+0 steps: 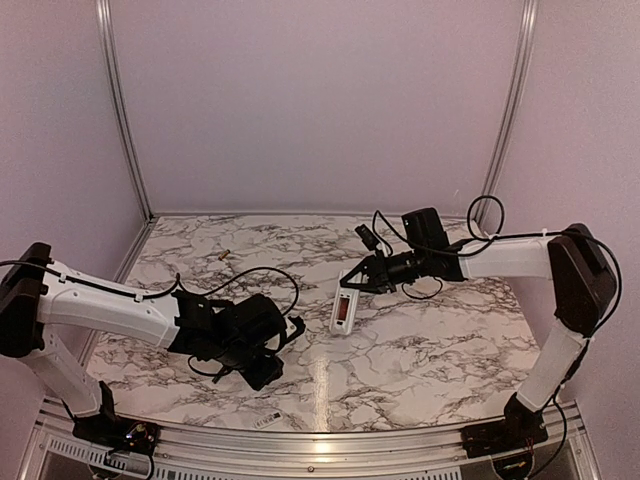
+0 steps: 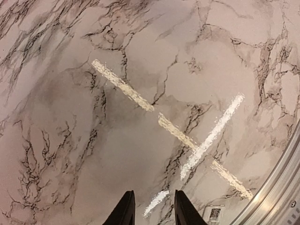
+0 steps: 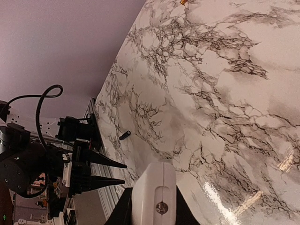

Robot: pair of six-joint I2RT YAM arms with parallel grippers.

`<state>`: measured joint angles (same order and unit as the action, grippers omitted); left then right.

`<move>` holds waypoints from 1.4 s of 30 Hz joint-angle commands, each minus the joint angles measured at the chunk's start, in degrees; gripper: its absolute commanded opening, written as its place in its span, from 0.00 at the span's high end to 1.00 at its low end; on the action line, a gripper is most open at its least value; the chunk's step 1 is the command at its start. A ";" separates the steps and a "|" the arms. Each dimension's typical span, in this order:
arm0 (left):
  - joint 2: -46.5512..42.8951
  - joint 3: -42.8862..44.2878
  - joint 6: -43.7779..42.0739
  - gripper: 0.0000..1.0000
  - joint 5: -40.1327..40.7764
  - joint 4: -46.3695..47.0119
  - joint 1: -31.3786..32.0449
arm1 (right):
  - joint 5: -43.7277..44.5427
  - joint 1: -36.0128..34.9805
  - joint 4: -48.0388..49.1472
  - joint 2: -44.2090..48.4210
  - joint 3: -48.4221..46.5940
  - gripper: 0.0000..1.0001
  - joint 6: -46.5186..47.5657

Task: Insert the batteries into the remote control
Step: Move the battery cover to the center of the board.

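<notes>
My right gripper [image 1: 360, 283] is shut on the top end of the white remote control [image 1: 342, 312] and holds it tilted over the middle of the table, its reddish slot facing up. In the right wrist view the remote [image 3: 152, 187] sits between the fingers of that gripper [image 3: 153, 213]. The blackish battery [image 3: 124, 135] lies on the marble near my left gripper's tips. The golden-tan battery [image 1: 222, 257] lies far left and also shows in the right wrist view [image 3: 182, 2]. My left gripper [image 2: 152, 211] is open and empty, low over the near table.
The marble table [image 1: 420, 350] has a metal rail [image 2: 281, 187] along its near edge, with a small label sticker [image 2: 213, 214] beside it. Pale walls enclose the back and both sides. A black cable [image 1: 270, 275] loops from the left arm.
</notes>
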<state>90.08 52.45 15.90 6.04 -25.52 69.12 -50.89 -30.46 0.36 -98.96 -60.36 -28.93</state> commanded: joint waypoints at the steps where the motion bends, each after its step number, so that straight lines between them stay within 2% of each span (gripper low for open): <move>1: 2.83 2.68 -3.96 0.66 -0.24 0.88 -3.54 | -0.39 1.29 0.05 2.57 0.75 1.00 0.50; 4: -0.85 0.34 -6.00 0.53 -2.77 0.43 -3.49 | -0.07 1.54 -0.10 2.97 0.94 1.00 0.95; 7: -6.19 -3.85 -5.19 0.44 -6.70 -0.82 -1.56 | -0.08 1.52 -0.10 2.92 1.03 1.00 1.11; 12: -8.55 -6.36 -2.13 0.42 -7.48 -4.54 5.74 | -0.65 1.54 0.70 2.25 1.12 1.00 0.38; 20: -2.81 -5.02 -0.66 0.39 -3.91 -6.09 8.78 | -0.87 1.54 0.63 2.19 0.99 1.00 0.23; 35: 6.18 -1.25 -2.46 0.57 2.75 -7.12 8.52 | -0.70 1.54 0.47 1.67 0.81 1.00 0.59; 42: 7.48 0.03 -5.06 0.67 3.00 -2.08 -0.59 | -0.89 1.54 1.01 2.07 1.32 1.00 0.72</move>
<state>95.46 51.77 13.06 7.01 -30.22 74.00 -51.09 -29.43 0.38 -97.54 -59.07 -28.60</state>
